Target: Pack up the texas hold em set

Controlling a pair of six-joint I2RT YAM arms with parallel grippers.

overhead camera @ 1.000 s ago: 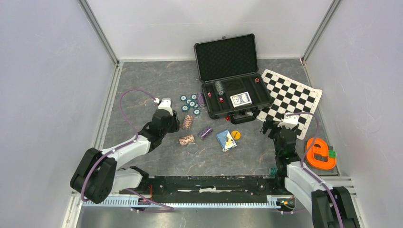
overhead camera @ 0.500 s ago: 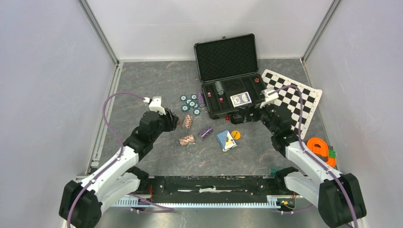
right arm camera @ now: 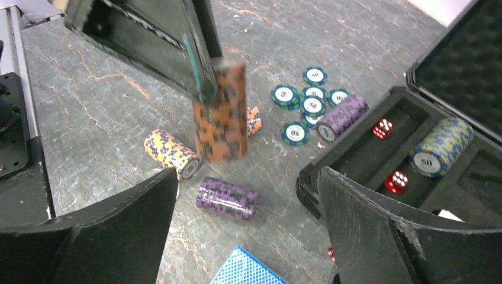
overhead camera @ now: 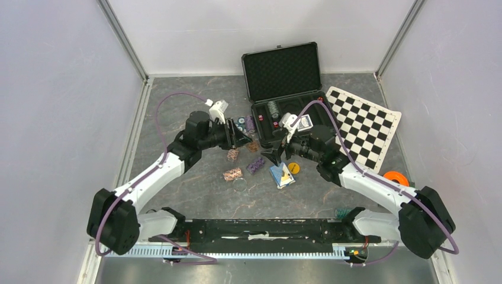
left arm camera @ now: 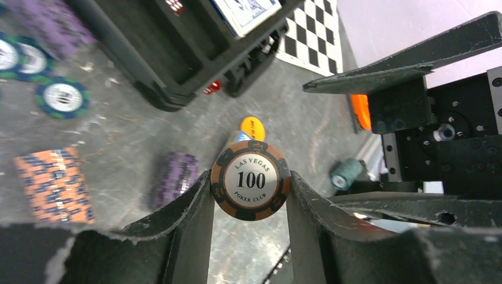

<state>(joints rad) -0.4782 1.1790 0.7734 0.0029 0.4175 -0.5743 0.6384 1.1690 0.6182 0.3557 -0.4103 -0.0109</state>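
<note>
While the left tool (left arm camera: 250, 180) is clenched on a stack of brown-orange chips (left arm camera: 251, 187), one finger presses each side of the stack. The facing chip reads "LAS VEGAS 100 POKER CLUB". The held stack is just in front of the left end of the open case (overhead camera: 282, 72), between the two tools. Its lower end is well clear of the counter (overhead camera: 177, 112).

The right tool (right arm camera: 247, 176) is released, jaws spread wide, and faces the held stack from close by.

Case contents:
- a blue-yellow chip stack (right arm camera: 441, 148) marked 50, lying on its side in a slot;
- red dice (right arm camera: 383, 126) in the adjacent slot;
- a boxed deck (overhead camera: 300, 123).

Items loose on the counter:
- an orange stack (right arm camera: 171, 154) lying on its side, and a second orange stack (right arm camera: 254, 120) behind the held one;
- a purple stack (right arm camera: 227, 198) lying near the right tool;
- another purple stack (right arm camera: 341, 115) against the case's left wall;
- green-rimmed chips (right arm camera: 305, 105) lying flat in a cluster;
- a blue deck (overhead camera: 282, 174) with a yellow disc (overhead camera: 294, 168) just beside it.

A checkered mat (overhead camera: 361, 121) lies to the right of the case.
</note>
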